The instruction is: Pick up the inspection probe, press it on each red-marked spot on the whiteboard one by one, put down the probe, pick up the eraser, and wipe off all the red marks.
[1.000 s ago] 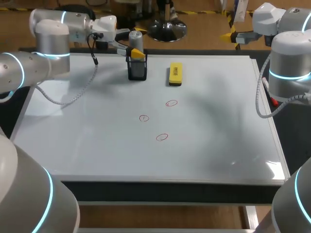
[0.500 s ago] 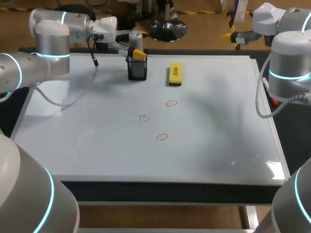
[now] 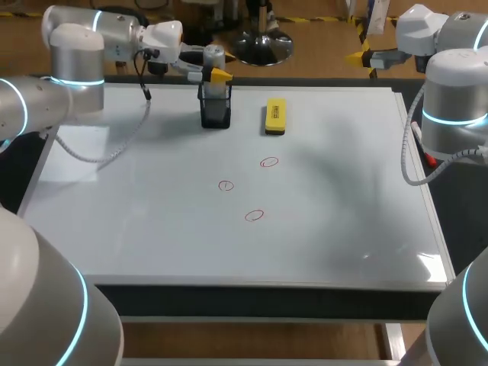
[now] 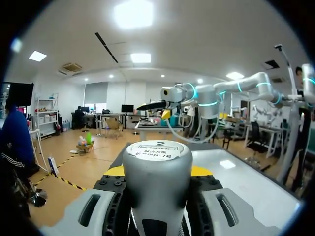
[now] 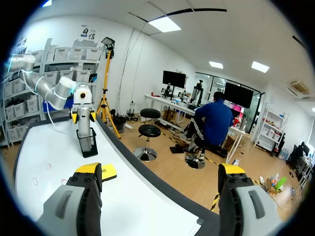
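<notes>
Jaws of the left gripper point(image 3: 210, 75) clamp the inspection probe point(image 3: 214, 55), arm stretched level above the black holder point(image 3: 216, 113); the right gripper point(image 5: 161, 170) gapes wide beyond the whiteboard's point(image 3: 328, 236) far edge.

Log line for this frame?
left gripper: shut on probe at holder | right gripper: open, empty | red marks: three | eraser: on whiteboard

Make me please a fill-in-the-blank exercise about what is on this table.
The whiteboard carries ___ red marks.
The probe stands in a ___ holder.
The eraser beside the holder is ___ in colour.
The right arm's jaws stand ___.
Missing words: three; black; yellow; open.
</notes>
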`<move>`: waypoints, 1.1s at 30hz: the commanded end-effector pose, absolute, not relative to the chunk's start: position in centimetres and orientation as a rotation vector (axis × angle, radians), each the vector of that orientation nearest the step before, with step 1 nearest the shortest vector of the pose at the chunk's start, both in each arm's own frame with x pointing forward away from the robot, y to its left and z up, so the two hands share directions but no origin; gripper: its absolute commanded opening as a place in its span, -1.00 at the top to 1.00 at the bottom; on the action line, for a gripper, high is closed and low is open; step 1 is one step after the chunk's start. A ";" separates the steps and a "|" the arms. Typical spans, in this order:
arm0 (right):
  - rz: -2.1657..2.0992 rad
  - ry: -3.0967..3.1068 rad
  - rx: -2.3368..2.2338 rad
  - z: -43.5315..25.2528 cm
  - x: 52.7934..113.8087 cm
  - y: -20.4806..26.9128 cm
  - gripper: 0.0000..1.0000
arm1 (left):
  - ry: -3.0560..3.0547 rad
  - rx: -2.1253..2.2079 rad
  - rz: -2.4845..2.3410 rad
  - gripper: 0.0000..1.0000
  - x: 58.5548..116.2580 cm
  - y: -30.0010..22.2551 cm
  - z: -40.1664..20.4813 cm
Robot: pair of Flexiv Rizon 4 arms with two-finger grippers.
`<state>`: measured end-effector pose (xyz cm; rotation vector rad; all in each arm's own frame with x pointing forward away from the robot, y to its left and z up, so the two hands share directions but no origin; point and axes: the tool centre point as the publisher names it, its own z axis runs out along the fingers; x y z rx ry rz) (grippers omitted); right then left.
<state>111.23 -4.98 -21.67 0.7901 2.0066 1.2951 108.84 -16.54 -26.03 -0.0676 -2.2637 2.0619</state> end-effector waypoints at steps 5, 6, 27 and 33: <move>1.296 2.007 0.789 -21.7 111.3 -5.0 -1.00 | -2.286 -0.060 2.104 1.00 107.8 -16.7 -23.1; 1.296 2.007 0.789 -21.7 111.3 -5.0 -1.00 | -2.285 -0.057 2.110 1.00 107.9 -16.6 -22.8; 1.296 2.007 0.789 -21.7 111.3 -5.0 -1.00 | -2.349 0.046 2.178 1.00 108.4 -15.2 -15.4; 1.296 2.007 0.789 -21.7 111.3 -5.0 -1.00 | -2.390 0.088 2.211 1.00 108.0 -13.1 -14.1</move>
